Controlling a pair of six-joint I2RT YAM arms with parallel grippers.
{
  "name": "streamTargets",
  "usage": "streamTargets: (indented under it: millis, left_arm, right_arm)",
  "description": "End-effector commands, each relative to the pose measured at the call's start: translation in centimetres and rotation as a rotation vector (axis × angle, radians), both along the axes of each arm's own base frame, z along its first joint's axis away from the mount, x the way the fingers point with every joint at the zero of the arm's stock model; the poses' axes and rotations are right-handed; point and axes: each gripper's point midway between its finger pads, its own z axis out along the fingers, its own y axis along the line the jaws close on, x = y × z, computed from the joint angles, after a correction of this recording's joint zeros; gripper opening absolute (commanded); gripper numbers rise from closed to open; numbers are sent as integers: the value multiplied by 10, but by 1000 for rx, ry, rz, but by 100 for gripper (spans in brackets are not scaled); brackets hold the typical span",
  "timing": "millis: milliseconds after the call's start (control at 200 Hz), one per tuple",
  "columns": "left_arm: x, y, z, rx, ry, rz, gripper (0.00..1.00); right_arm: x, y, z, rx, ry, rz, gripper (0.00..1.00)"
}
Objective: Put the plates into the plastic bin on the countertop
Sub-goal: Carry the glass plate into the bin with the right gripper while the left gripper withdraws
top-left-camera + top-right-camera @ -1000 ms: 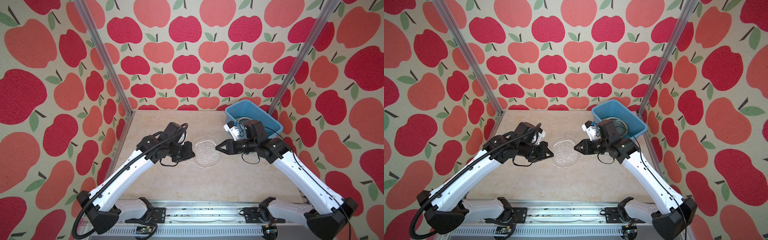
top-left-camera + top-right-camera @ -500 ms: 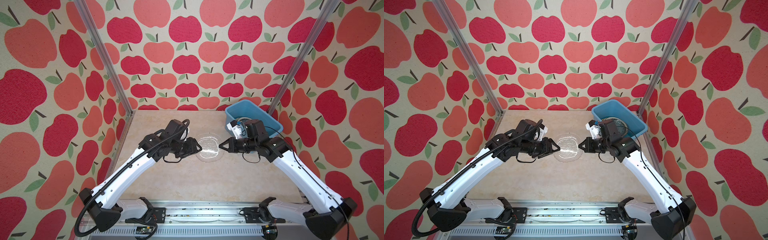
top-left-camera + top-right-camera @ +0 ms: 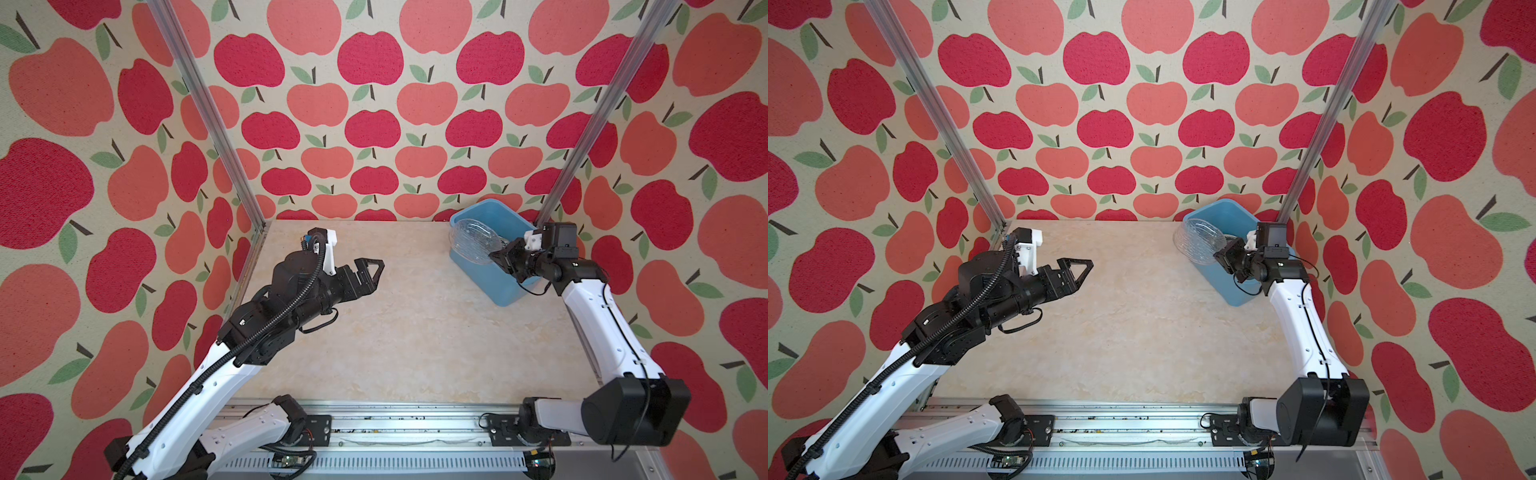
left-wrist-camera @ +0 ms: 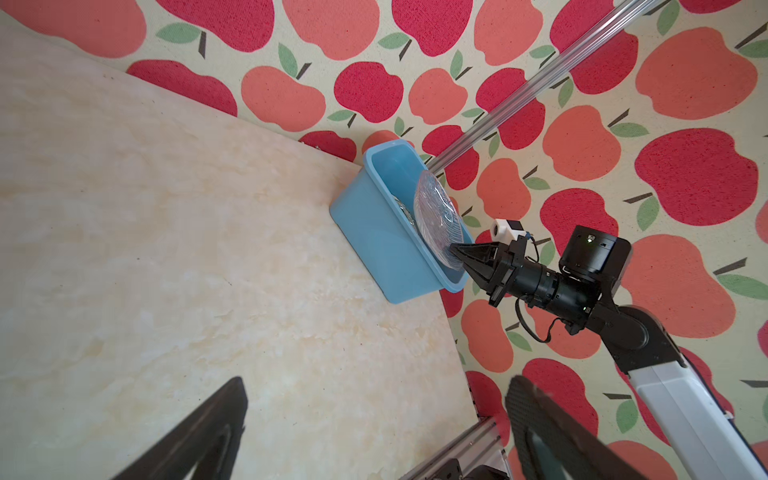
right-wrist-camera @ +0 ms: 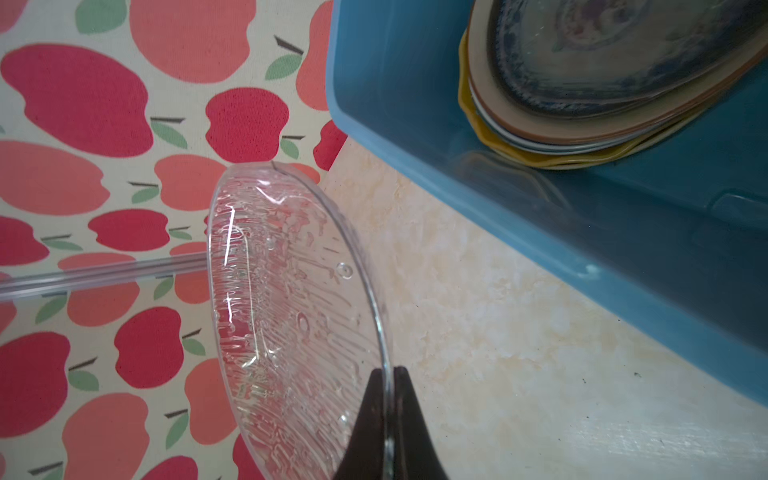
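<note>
Pinching the rim of a clear glass plate (image 3: 471, 243), the right gripper (image 3: 496, 254) has its two dark fingers (image 5: 409, 415) drawn narrow, one on each face of the glass. The plate is round, shallow and see-through, its surface moulded with fine ridges and small bubbles. It is tilted steeply on edge at the opening of the plastic bin (image 3: 486, 274); whether it touches the rim cannot be told.

The bin stands at the far right corner of the countertop (image 3: 415, 332). It is a light blue tub, smooth, with rounded corners, a rolled rim and tapered sides.

Inside it lies a stack of plates (image 5: 582, 124). A blue-patterned plate (image 5: 519, 79) shows near the top, thin cream and brown-edged rims sit under it, and a scalloped yellow plate (image 5: 540, 161) is lowest.

The left gripper (image 3: 368, 276) hangs above the left part of the countertop, well apart from the bin. Its fingers are spread wide with nothing between them. The countertop is flat, cream and marble-like, with faint yellowish veins.
</note>
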Motion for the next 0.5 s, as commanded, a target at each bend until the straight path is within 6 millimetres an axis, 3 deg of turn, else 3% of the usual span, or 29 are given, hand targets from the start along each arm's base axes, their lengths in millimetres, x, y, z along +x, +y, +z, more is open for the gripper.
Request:
streamTargets:
  millis: [0, 185, 320, 495]
  left_arm:
    - [12, 0, -18, 113, -34, 8, 99]
    - [22, -5, -37, 178, -21, -18, 99]
    - [31, -4, -53, 185, 35, -34, 99]
    - [40, 6, -59, 179, 66, -14, 99]
  right_arm:
    - [31, -39, 1, 42, 18, -201, 0]
    - [71, -80, -26, -33, 98, -322, 0]
    - [91, -90, -48, -106, 178, -325, 0]
    - [99, -103, -76, -195, 254, -340, 0]
